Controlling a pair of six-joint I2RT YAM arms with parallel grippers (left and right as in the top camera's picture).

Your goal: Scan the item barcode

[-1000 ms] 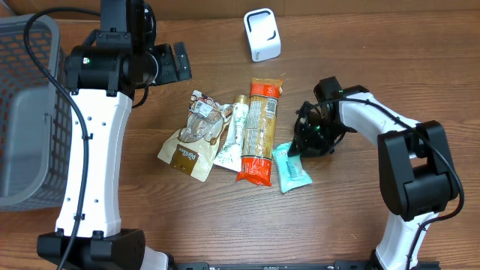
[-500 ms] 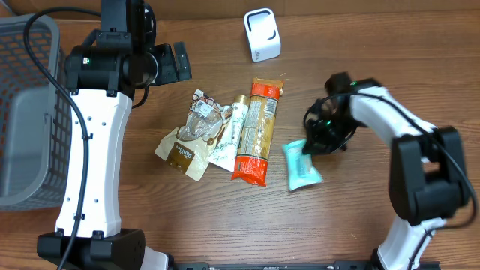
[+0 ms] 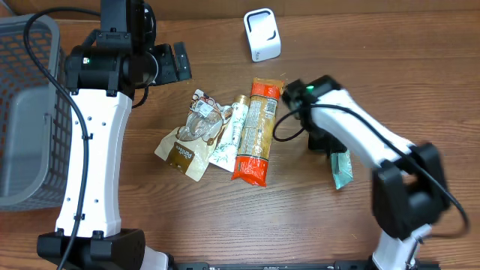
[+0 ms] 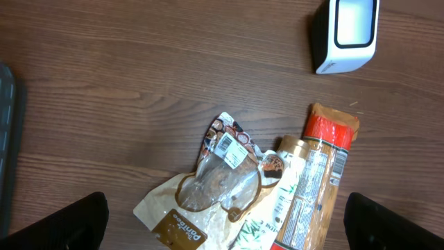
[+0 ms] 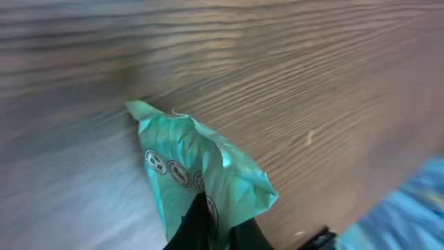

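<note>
Basket (image 3: 22, 112) at the far left, out of play. Just right of it, left hand (image 3: 172, 64) parked above the tabletop (image 3: 420, 67), jaws spread wide and empty, same as a second ago. Further right, the pile much as before: brown pouch (image 3: 184, 156) with a clear window (image 3: 204, 112), white tube (image 3: 234, 135) and long orange pack (image 3: 257, 135), overlapping. Up beyond them, white scanner (image 3: 262, 34) standing alone. Then the real change: teal packet (image 3: 341, 169), a second ago flat against the orange pack's right edge, now pulled well clear to the right and pinched at one end by the right hand (image 5: 215, 226), jaws clamped shut on its crimped edge. Pick judged done — carry to the scanner yet to come, well apart up and to the left. No barcode visible on the teal face shown, so probably some turning needed before presenting it.
</note>
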